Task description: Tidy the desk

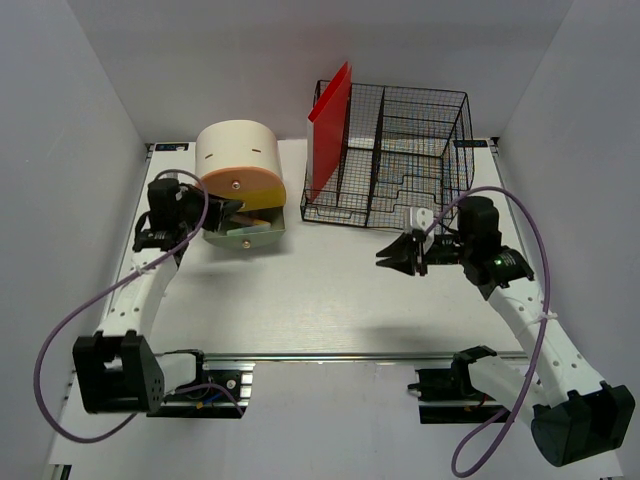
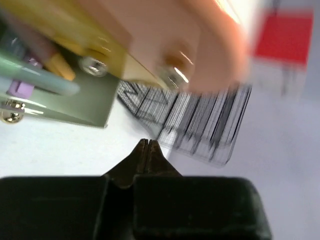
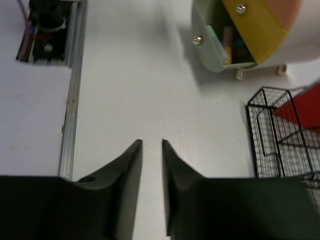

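Note:
The desk is a wide white tabletop with a metal rail along its front edge. My left gripper is shut and holds nothing. It hovers just in front of the cream-and-orange drawer box, whose green drawer stands pulled out, with pens inside. In the left wrist view the left gripper shows its tips pressed together over the desk. My right gripper is slightly open and empty, well above the desk in front of the basket. The right wrist view shows a narrow gap in the right gripper.
A black wire basket stands at the back right, with a red flat board upright at its left end. The drawer box rests on small feet. The front rail runs behind the arms' bases.

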Available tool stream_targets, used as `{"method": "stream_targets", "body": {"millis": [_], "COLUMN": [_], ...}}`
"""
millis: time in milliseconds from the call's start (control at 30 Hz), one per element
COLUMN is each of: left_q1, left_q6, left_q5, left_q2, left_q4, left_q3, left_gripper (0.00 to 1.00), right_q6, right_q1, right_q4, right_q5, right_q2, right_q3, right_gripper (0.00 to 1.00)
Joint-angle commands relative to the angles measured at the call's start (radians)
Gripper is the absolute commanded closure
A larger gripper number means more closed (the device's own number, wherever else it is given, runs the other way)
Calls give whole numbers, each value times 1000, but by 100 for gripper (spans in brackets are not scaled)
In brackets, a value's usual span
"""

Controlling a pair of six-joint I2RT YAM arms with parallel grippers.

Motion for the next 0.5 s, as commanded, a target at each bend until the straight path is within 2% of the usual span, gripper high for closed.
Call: {"method": "stream_targets", "body": {"millis": [0, 33, 67, 100, 133, 167, 233, 267, 333, 367, 400, 467], "left_q1": [-6, -6, -6, -6, -6, -6, -6, -6, -6, -6, -6, -6], "left_q6": [305, 459, 542, 622, 723, 756, 840, 862, 910, 925, 942, 962], "left_q5": [143, 137, 113, 67, 61, 64, 56, 50, -7, -33, -56, -126], "left_q2": [-113, -125, -136, -140, -147, -168, -203, -243, -285, -306, -346, -381], "left_q4": [57, 26, -79, -131, -183, -187, -187, -187, -189, -192, -192, -170], "left_q3": [-33, -20, -2, 21, 33, 24, -12, -23, -57, -68, -77, -120], "left_gripper": [100, 100, 100, 100, 100, 100, 96, 88, 78, 65, 55, 40], "right_q6": [-254, -301, -347, -372, -372, -369, -364, -363, -361, -358, -352, -321], "right_q1": [9, 15, 47, 64, 86, 131, 245, 271, 371, 392, 449, 483], "right_q4": [-112, -132, -159, -156, -150, -141, -139, -133, -132, -120, -95, -35], "right_q5": [-167, -183, -192, -169, -143, -113, 5, 48, 176, 214, 300, 381], "right_q2": [1, 4, 9, 20, 32, 53, 139, 174, 277, 347, 374, 458], "right_q3": [-34, -39, -48, -49, -45, -20, 20, 61, 113, 139, 183, 220], "right_gripper": [69, 66, 65, 70, 76, 95, 100, 100, 100, 100, 100, 100]}}
